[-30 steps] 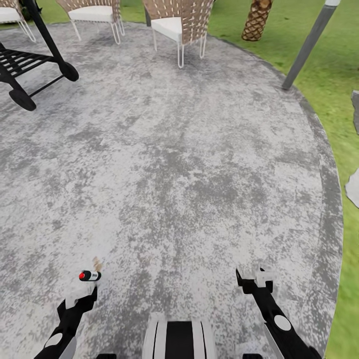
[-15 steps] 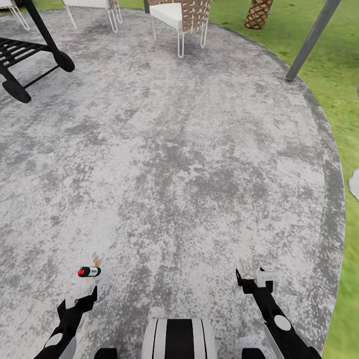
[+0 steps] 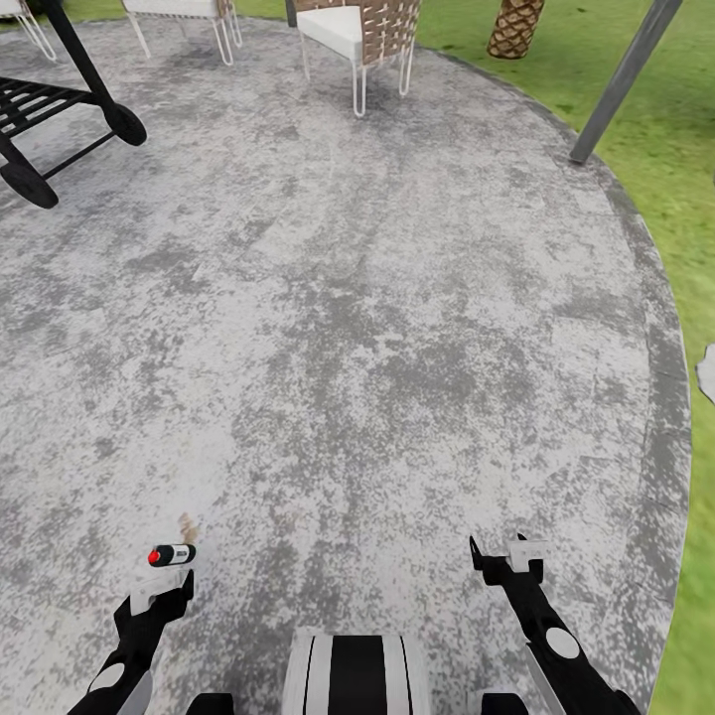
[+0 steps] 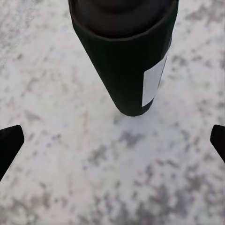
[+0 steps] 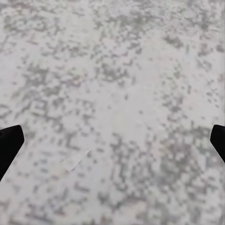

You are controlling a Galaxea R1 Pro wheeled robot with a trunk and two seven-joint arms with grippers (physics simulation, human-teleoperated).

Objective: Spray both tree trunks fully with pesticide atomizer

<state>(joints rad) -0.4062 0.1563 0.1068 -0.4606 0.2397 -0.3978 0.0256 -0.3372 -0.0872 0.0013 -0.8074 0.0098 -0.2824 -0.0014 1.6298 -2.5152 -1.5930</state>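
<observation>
The pesticide atomizer (image 3: 171,554), a small black bottle with a red cap and a white label, stands upright on the grey paving. It is just ahead of my left gripper (image 3: 159,593). In the left wrist view the atomizer (image 4: 129,61) shows as a dark cylinder beyond the gripper (image 4: 113,143), whose fingertips (image 4: 9,143) stand wide apart, open and empty. My right gripper (image 3: 507,556) hovers open over bare paving (image 5: 112,93), nothing between its fingers (image 5: 9,143). A palm trunk is in view beyond the paving.
A black lounger (image 3: 50,109) stands at the far left and wicker chairs (image 3: 357,35) at the back. A scaly palm trunk (image 3: 514,25) and a slanted grey pole (image 3: 624,81) rise from the lawn (image 3: 675,149) right of the paving's curved edge.
The whole view has shifted as the robot moved forward slightly; the atomizer now sits a little closer to my left gripper. Both arms hold the same pose.
</observation>
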